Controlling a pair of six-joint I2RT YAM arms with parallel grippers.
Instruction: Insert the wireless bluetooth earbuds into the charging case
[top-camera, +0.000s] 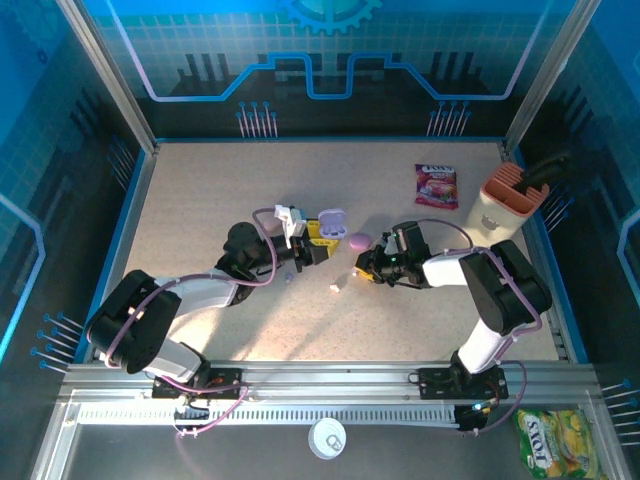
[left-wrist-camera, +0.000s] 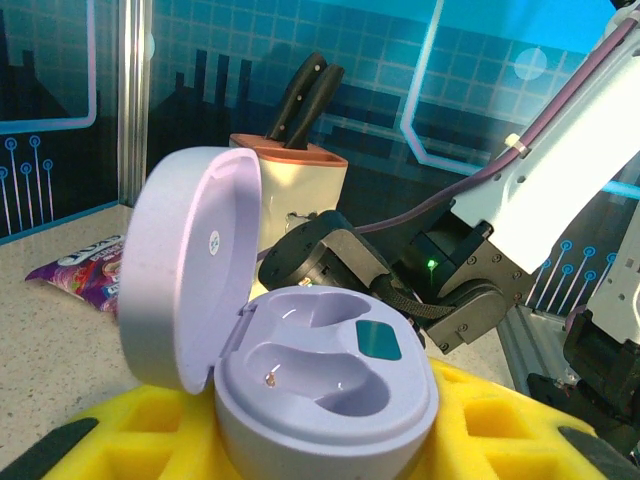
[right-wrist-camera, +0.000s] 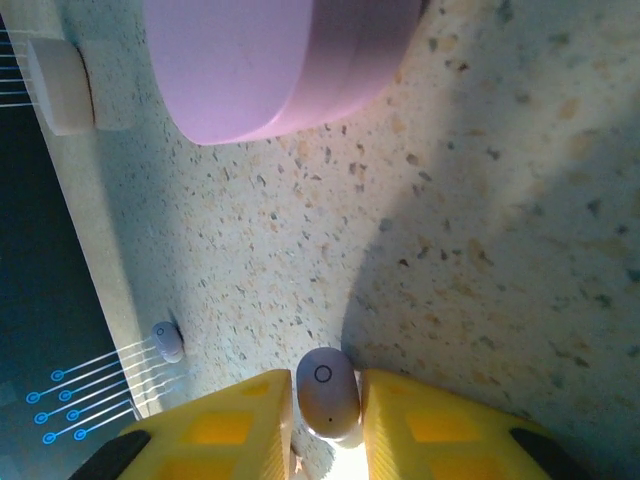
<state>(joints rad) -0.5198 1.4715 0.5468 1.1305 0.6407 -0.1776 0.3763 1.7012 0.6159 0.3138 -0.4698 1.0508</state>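
Note:
My left gripper (top-camera: 312, 243) is shut on a lavender charging case (left-wrist-camera: 325, 385), its yellow fingers (left-wrist-camera: 500, 420) on both sides of the base. The lid (left-wrist-camera: 190, 275) stands open and both wells are empty. The case (top-camera: 332, 222) is held up over the middle of the table. My right gripper (right-wrist-camera: 327, 415) is low on the table, yellow fingers open on either side of a pale lavender earbud (right-wrist-camera: 327, 390). In the top view this gripper (top-camera: 363, 272) sits just right of a white earbud (top-camera: 336, 287). Another small earbud (right-wrist-camera: 167, 341) lies loose to the left.
A closed pink case (top-camera: 358, 241) rests just beyond the right gripper, large at the top of the right wrist view (right-wrist-camera: 270, 60). A knife block (top-camera: 505, 200) and a snack packet (top-camera: 436, 185) stand at the back right. A tiny purple piece (top-camera: 290, 278) lies under the left arm.

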